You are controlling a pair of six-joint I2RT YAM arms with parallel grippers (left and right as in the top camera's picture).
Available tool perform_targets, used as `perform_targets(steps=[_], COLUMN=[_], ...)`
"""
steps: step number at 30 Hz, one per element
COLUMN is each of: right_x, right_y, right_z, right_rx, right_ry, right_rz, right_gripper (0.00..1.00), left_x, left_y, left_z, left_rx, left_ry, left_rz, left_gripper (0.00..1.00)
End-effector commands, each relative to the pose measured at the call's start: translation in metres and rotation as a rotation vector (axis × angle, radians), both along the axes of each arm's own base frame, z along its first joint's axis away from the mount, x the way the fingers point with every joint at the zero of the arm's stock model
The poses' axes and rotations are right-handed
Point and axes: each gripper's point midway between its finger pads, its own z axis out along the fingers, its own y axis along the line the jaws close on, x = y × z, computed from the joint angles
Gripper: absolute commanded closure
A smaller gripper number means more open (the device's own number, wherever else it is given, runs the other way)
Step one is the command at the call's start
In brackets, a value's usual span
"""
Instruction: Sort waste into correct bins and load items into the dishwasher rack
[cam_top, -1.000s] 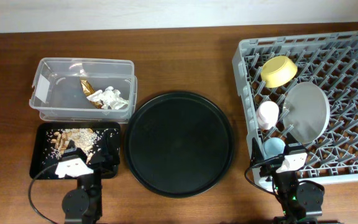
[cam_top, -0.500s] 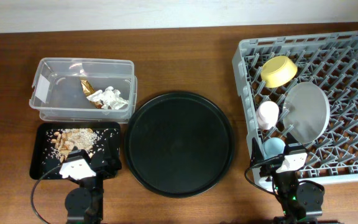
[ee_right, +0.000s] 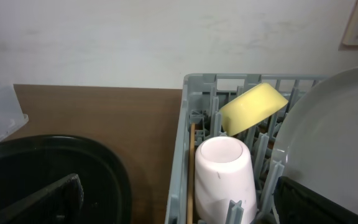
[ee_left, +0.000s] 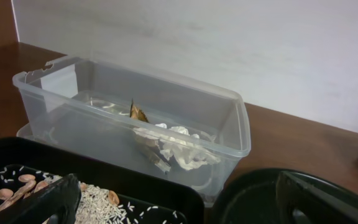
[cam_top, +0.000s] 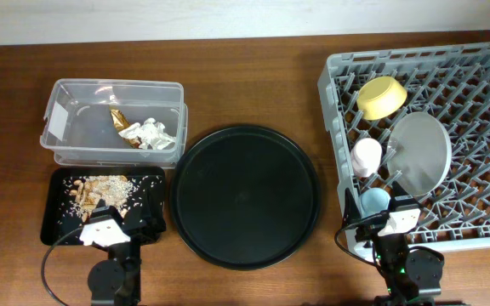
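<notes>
The clear tub (cam_top: pixel 83 127) holds the white napkin (cam_top: pixel 156 133) and the gold-brown wrapper (cam_top: pixel 124 125); the left wrist view shows the same napkin (ee_left: pixel 182 149) and wrapper (ee_left: pixel 138 114). Rice and tan food scraps (cam_top: pixel 100 189) lie in the black rectangular tray (cam_top: pixel 58 217). In the grey dishwasher rack (cam_top: pixel 334 64) stand the yellow bowl (cam_top: pixel 381 96), pale plate (cam_top: pixel 419 153), pink cup (cam_top: pixel 367 157) and blue cup (cam_top: pixel 374 201). A wooden chopstick (ee_right: pixel 192 168) rests along the rack wall. My left gripper (ee_left: pixel 179 211) hangs open at the black tray's near edge. My right gripper (ee_right: pixel 179 208) is open and empty before the rack's front corner.
A large round black tray (cam_top: pixel 245 195) fills the table's middle between the bins and the rack, bare on top. Both arm bases sit at the table's front edge. A pale wall runs along the back.
My left gripper has drawn back a little from over the black tray toward the front edge. The right arm has not moved.
</notes>
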Motion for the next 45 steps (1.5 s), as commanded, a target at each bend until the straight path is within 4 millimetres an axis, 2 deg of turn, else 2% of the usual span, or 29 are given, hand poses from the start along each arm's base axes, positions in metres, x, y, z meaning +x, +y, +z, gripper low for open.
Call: perform_targets(steps=[1, 45], right_x=[-0.0001, -0.0001], right_y=[-0.0002, -0.0002], right_z=[-0.0018, -0.0017], right_rx=[0.004, 0.004], right_ry=[0.0, -0.001], right_rz=[-0.003, -0.003], right_gripper=[0.01, 0.01], left_x=[0.0, -0.0007], left_y=[-0.0005, -0.0005], left_z=[-0.0032, 0.0007], left_rx=[-0.007, -0.007], left_ry=[0.001, -0.017], left_rz=[-0.005, -0.005], left_gripper=[0.01, 0.01])
